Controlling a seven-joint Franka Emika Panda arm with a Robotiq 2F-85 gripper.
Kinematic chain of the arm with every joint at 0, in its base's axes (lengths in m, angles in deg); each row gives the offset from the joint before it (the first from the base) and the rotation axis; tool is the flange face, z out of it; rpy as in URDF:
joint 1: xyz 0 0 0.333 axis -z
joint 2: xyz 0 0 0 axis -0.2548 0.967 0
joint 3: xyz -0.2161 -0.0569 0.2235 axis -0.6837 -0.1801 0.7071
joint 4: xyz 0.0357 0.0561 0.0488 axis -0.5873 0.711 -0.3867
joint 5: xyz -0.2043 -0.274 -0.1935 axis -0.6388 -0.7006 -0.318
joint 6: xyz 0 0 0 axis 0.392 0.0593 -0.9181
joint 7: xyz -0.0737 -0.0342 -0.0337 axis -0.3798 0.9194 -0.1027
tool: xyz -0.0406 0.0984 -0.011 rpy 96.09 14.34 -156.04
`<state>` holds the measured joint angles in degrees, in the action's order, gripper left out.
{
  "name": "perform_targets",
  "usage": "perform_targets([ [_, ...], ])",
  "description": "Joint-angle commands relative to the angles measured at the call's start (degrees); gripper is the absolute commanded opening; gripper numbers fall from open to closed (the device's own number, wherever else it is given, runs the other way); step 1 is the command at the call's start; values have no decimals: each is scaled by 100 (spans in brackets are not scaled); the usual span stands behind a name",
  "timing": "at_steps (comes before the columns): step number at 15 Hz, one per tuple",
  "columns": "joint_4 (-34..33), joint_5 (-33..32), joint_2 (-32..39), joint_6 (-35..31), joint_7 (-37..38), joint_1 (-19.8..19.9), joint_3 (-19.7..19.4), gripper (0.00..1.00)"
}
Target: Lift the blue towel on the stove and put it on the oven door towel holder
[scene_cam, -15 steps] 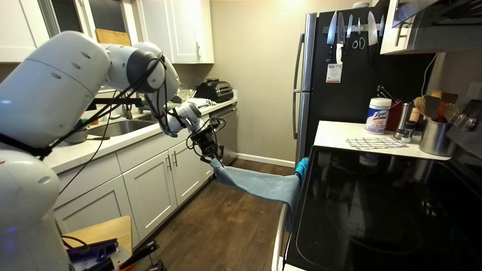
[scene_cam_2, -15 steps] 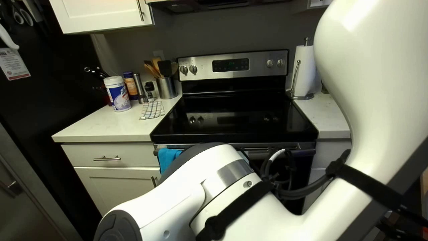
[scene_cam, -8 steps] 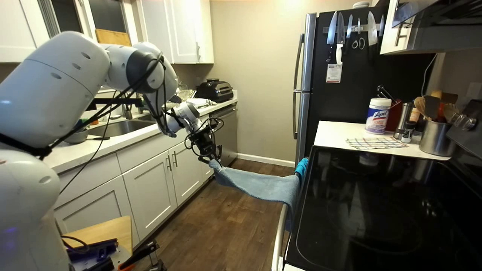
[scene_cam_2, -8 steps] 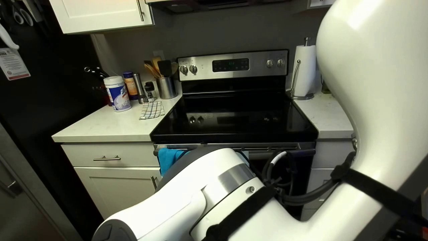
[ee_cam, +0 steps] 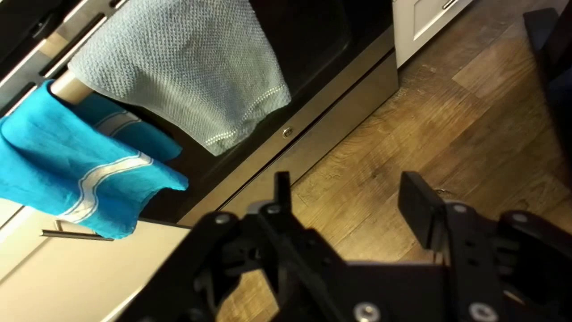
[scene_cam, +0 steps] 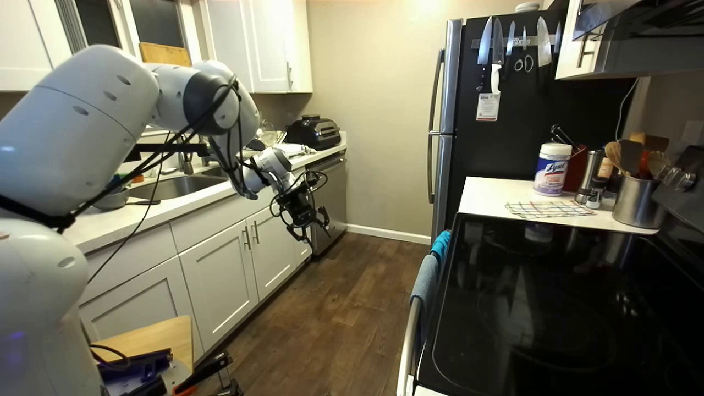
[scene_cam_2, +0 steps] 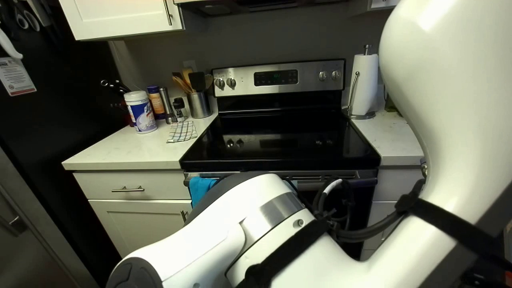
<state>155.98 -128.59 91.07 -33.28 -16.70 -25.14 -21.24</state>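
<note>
Hanging at the wrist view's upper left, the blue towel (ee_cam: 187, 67) drapes over the pale bar (ee_cam: 71, 88) on the stove (ee_cam: 313, 40). Beside it, at the left edge, hangs a brighter blue cloth (ee_cam: 58, 152). Toward the bottom, the fingers (ee_cam: 416, 205) stand spread wide, well away from both.
</note>
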Motion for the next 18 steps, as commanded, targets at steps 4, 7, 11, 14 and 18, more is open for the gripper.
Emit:
perform_targets([
  [4,174,32,-459,-54,304,250,-23,100],
  [7,226,254,-739,-121,304,542,29,100],
  [11,334,583,-1175,-314,350,996,66,100],
  [14,423,786,-1433,-487,450,1275,48,100],
  [18,500,966,-1661,-590,635,1460,19,100],
])
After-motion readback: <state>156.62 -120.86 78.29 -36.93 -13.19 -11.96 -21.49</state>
